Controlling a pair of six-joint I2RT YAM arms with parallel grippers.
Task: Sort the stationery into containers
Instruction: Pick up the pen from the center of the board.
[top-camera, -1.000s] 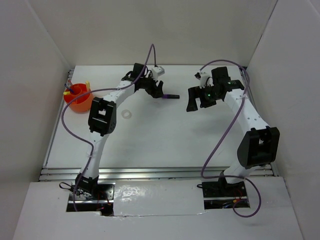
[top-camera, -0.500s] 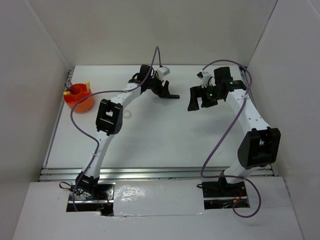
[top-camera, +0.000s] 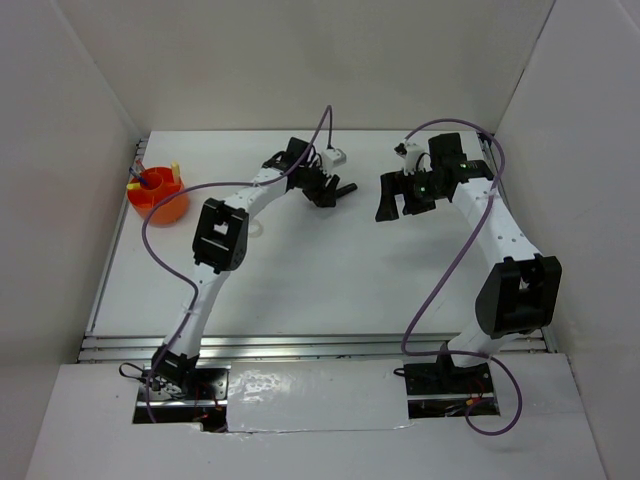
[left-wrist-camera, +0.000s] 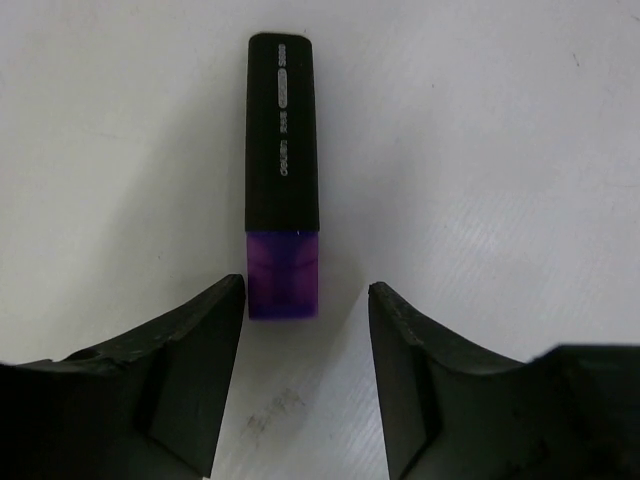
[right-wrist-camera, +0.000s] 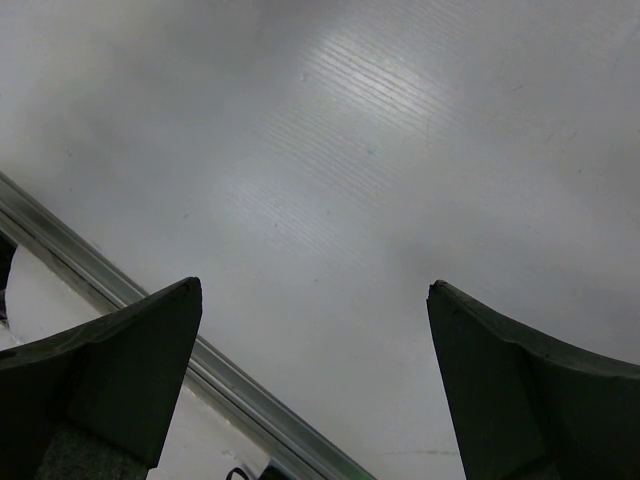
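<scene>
Now left gripper (left-wrist-camera: 305, 290) farther right, astride purple marker (left-wrist-camera: 283, 150).

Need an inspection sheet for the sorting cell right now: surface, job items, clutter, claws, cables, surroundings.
Surface: white table, lightly scuffed.
Job's things: purple marker lying flat towards the far side; orange cup far left, pens standing in it; white tape ring beside the left arm, partly hidden.
Clutter: nothing seen.
Grippers: left claw open, low, fingers either side of the marker's purple end, no grip yet; right claw open wide over bare table.
Cables: purple cables looped along both arms, touching none of the items.
Surroundings: white walls on three sides.
</scene>
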